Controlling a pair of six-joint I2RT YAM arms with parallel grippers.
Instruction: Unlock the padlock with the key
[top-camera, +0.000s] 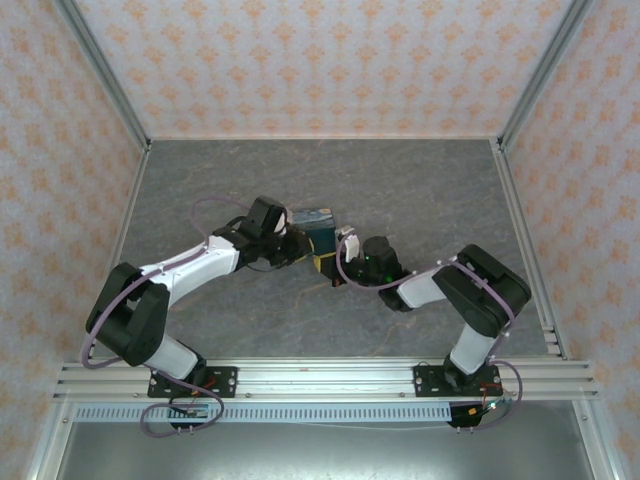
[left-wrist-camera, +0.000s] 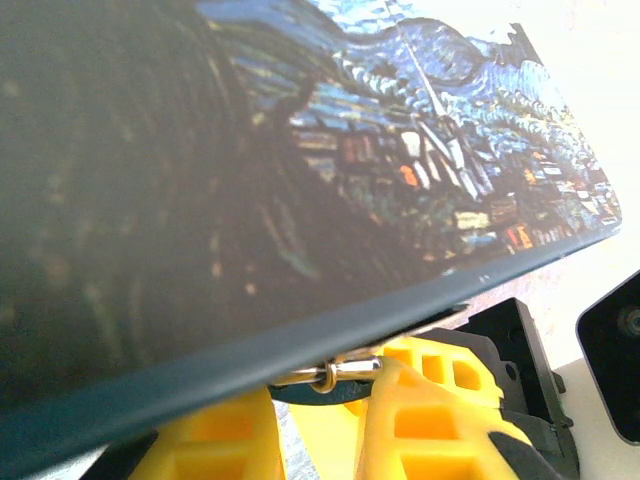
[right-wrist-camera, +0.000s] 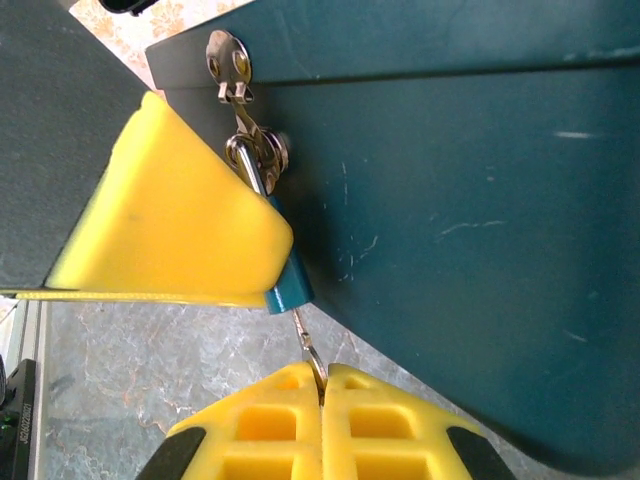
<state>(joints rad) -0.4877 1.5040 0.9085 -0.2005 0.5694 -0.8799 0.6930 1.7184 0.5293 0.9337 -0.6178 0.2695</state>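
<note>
Right wrist view, nearest first: right pincer (right-wrist-camera: 322, 385), tips pressed together on the outer end of the key (right-wrist-camera: 309, 345). Key is a thin silvery sliver. Judged stiff but light and slick, easy to twist out of a pinch, so the hold wants to be flat across its wide end, close to the lock. Its long axis runs from the tips toward the box (right-wrist-camera: 450, 200). The blade end points into the bottom of the padlock (right-wrist-camera: 288, 290), which sits just off the box's teal front wall.

Padlock: small teal body, hard, light. Hangs by its shackle (right-wrist-camera: 248, 160) from the hasp (right-wrist-camera: 228, 55) at the box's lid seam, so judged free to swing unless braced. Best held by its flat sides. Its axis lines up with the key, keyhole end away from the hasp.

Left pincer (left-wrist-camera: 315, 400) appears clamped on the padlock body: one yellow finger (right-wrist-camera: 170, 220) lies flat over it. Left wrist view has both fingers close either side, under the box's lid edge.

Top external view: box stands mid-desk (top-camera: 420, 190), between both wrists.
</note>
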